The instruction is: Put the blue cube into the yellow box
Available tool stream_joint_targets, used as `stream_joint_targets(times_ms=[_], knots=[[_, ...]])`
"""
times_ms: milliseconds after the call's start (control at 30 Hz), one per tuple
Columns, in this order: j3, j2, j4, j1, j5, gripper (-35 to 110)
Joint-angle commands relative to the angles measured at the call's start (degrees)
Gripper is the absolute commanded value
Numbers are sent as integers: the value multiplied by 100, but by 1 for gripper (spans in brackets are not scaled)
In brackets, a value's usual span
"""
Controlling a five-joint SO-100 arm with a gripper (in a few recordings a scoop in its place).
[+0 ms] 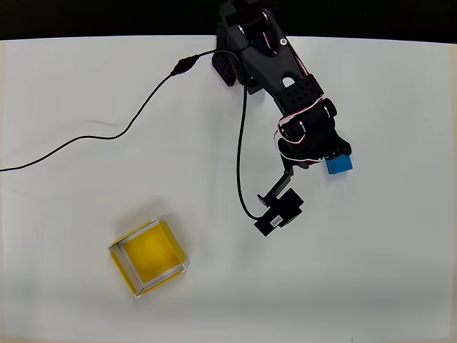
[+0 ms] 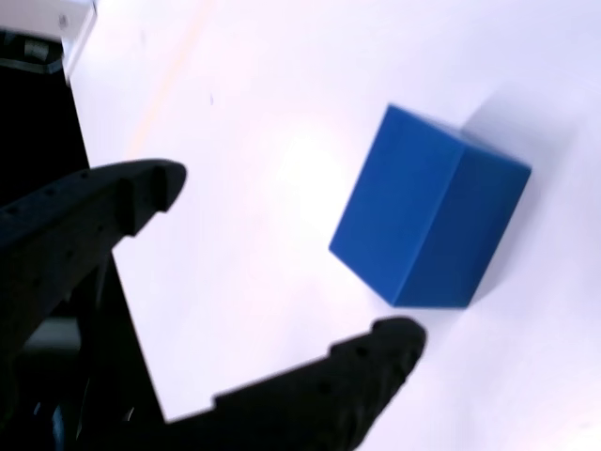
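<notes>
Open-jawed gripper (image 2: 291, 272) beside the blue cube (image 2: 427, 211) (seemingly unlabelled)

arm (image 1: 275, 68): black, boxy | red-white wires | black cable (image 1: 107, 136) | hand (image 2: 291, 272): black, dimpled

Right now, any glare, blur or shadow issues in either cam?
Wrist view: the white table is blown out around a bright patch, the fingers look soft-edged, and the blue cube is fairly crisp, with a faint shadow on its right. Overhead view: even light, sharp; the yellow box and the gripper read clearly, with weak shadows.
</notes>
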Motion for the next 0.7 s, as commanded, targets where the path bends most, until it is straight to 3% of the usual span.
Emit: stream_joint_targets(times_ms=[0,667], knots=[[-896,-352,158,-211,-114,44],[-1978,-2707,-44,-686,281,45]])
